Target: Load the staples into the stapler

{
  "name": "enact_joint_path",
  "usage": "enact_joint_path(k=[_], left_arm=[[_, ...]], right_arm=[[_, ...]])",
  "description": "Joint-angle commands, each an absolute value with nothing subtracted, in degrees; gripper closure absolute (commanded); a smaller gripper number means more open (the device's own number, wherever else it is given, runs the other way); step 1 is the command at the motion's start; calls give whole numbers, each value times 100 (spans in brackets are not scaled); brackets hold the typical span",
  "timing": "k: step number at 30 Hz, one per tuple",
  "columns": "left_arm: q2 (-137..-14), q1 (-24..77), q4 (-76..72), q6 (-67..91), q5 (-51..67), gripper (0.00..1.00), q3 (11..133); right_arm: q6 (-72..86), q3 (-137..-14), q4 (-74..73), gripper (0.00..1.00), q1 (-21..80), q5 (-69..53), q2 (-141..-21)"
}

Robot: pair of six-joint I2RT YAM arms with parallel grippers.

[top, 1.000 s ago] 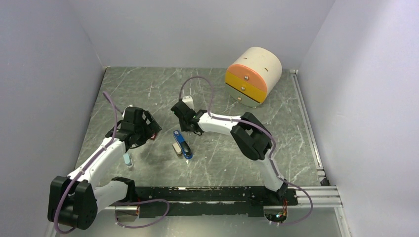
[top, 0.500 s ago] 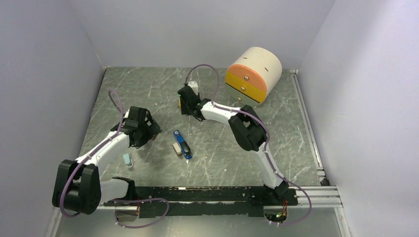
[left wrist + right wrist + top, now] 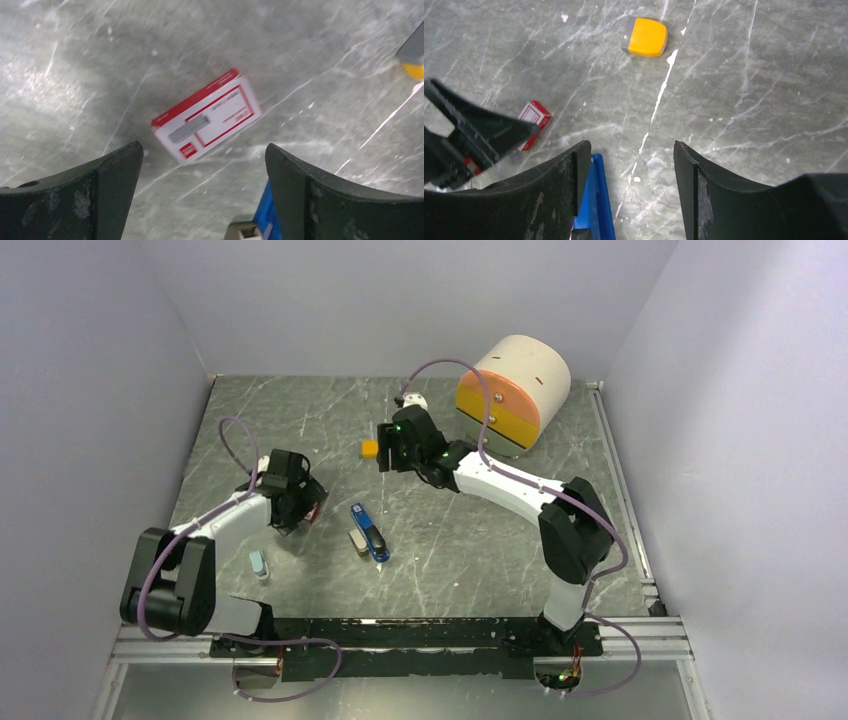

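Mid-counter (image 3: 300, 420): blue stapler (image 3: 370, 532) lies flat. A small grey block lies just beside its left side; whether they touch is unclear. Neither is held.

Left end effector (image 3: 298, 506) hangs low over a red-and-white box (image 3: 207, 120) of staples, jaws spread wide. The box sits between the fingers (image 3: 107, 170) with no contact seen.

Right end effector (image 3: 631, 147) is farther back, jaws apart and holding nothing. An orange block (image 3: 645, 36) lies on the counter beyond its tips.

A pale-blue item (image 3: 259, 563) lies alone near the left arm. A round drawer unit (image 3: 512, 390) stands back right.
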State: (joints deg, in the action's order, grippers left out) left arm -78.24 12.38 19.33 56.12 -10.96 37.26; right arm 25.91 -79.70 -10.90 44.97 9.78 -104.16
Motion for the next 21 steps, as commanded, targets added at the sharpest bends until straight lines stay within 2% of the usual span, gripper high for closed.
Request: enact_joint_path(k=[1, 6, 12, 21], left_arm=[[-8267, 1178, 1769, 5752, -1428, 3, 4168], [-8628, 1184, 2200, 5716, -1637, 3, 4663], [-9194, 1302, 3392, 6012, -2124, 3, 5419], [-9545, 1485, 3650, 5841, -2041, 3, 5668]], right_arm=[[2504, -7643, -1184, 34, 4469, 922, -10147], [2565, -7486, -1230, 34, 4465, 895, -10029], [2644, -7444, -1250, 35, 4469, 853, -10045], [2645, -7371, -1249, 35, 4470, 894, -9995]])
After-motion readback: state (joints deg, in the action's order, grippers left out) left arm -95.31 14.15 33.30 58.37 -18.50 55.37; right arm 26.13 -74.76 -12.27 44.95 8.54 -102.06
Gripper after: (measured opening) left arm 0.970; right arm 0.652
